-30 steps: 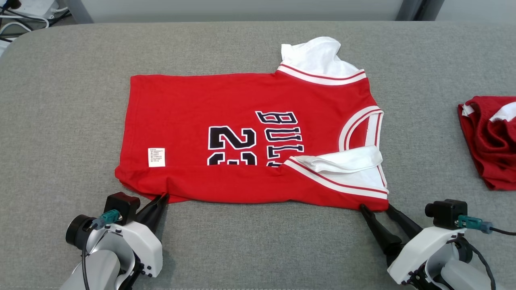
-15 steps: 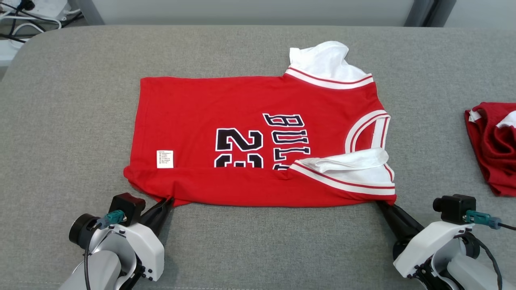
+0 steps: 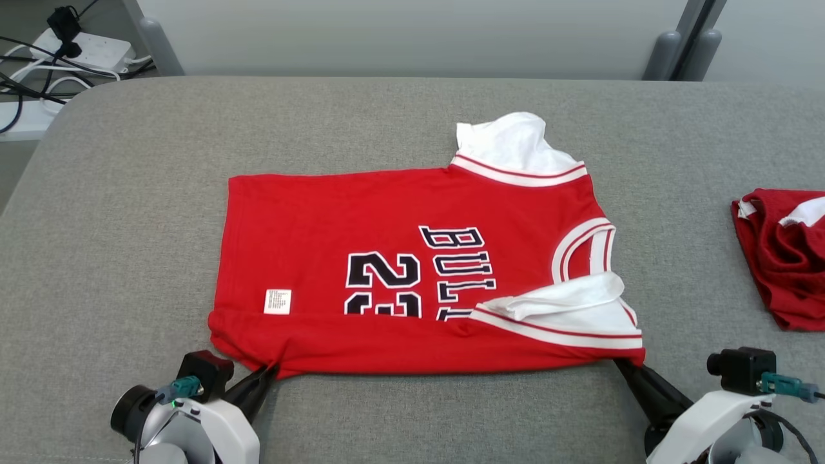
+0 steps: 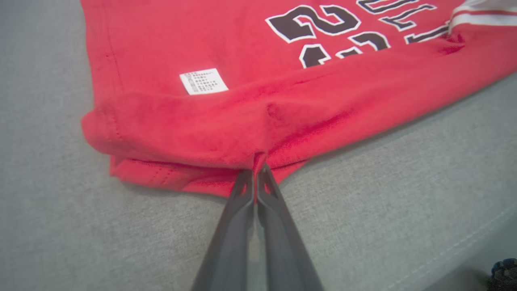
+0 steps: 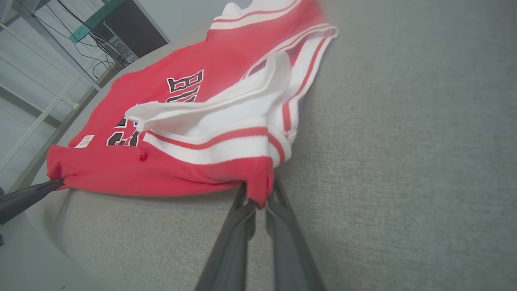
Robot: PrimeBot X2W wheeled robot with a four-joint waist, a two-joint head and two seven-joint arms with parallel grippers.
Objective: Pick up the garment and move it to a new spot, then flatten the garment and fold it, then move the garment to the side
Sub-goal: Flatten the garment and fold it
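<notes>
The grey fabric-covered table (image 3: 116,212) takes up most of the space in front of me. Behind it is a pale wall, with 2 grey posts (image 3: 664,55) at the far right and a white power strip (image 3: 84,46) trailing black cables on the floor at the far left. A red jersey (image 3: 387,212) lies flat in the middle of the table. Its near edge is folded over, hiding the lower half of the 23, and a white label (image 3: 278,301) sits near the hem. A second, crumpled red garment (image 3: 783,258) lies well apart at the right edge.

The left gripper (image 3: 267,372) is pressed tight together, pinching the folded near edge close to the hem. The right gripper (image 3: 624,368) is clamped on the jersey's near shoulder corner, with red cloth between its fingers.

1 second ago those right fingers stood spread at that corner; the left pinch is unchanged. The head camera has tilted, so everything sits lower in its view.
</notes>
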